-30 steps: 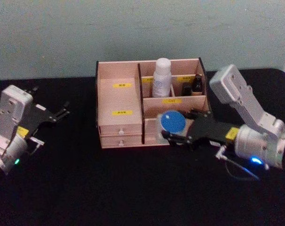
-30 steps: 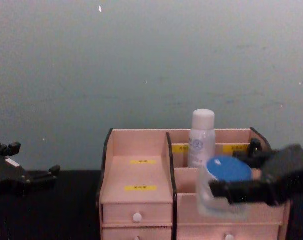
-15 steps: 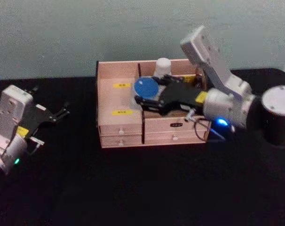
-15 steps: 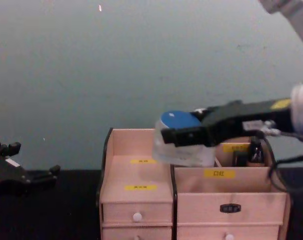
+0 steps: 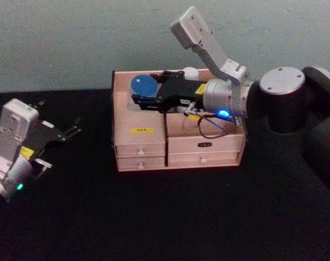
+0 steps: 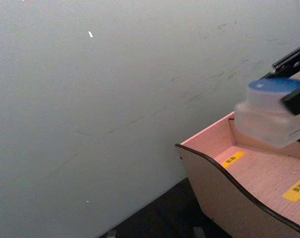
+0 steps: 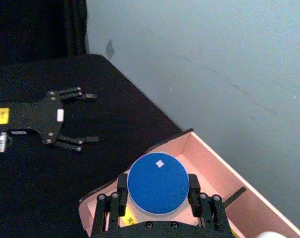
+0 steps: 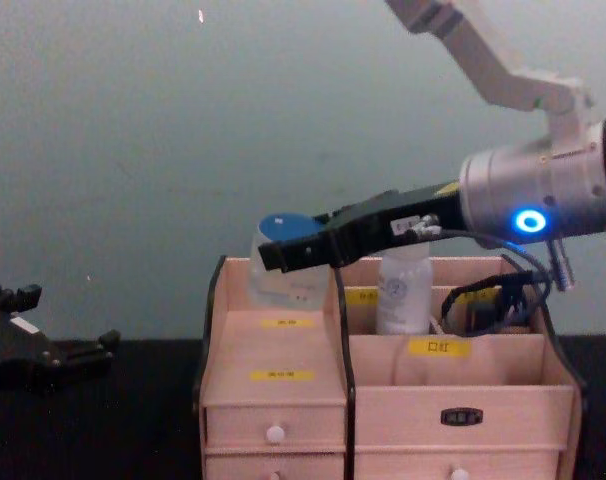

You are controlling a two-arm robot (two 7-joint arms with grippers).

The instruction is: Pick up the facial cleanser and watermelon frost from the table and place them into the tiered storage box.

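One light, maybe slick watermelon frost (image 5: 145, 85) hangs side-clamped in my right jaws above the tiered storage box (image 5: 127, 122); left jaws gape, nine o'clock.

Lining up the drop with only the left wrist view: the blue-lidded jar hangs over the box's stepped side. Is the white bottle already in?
Observer: Yes, the facial cleanser stands upright in a rear compartment of the tiered storage box, right of the dark divider.
Operator: Is the jar gripped squarely?
Observer: The right tool is shut on the watermelon frost, one finger on either side of it.
Operator: And the left arm?
Observer: The left tool is open, parked off to the box's left.
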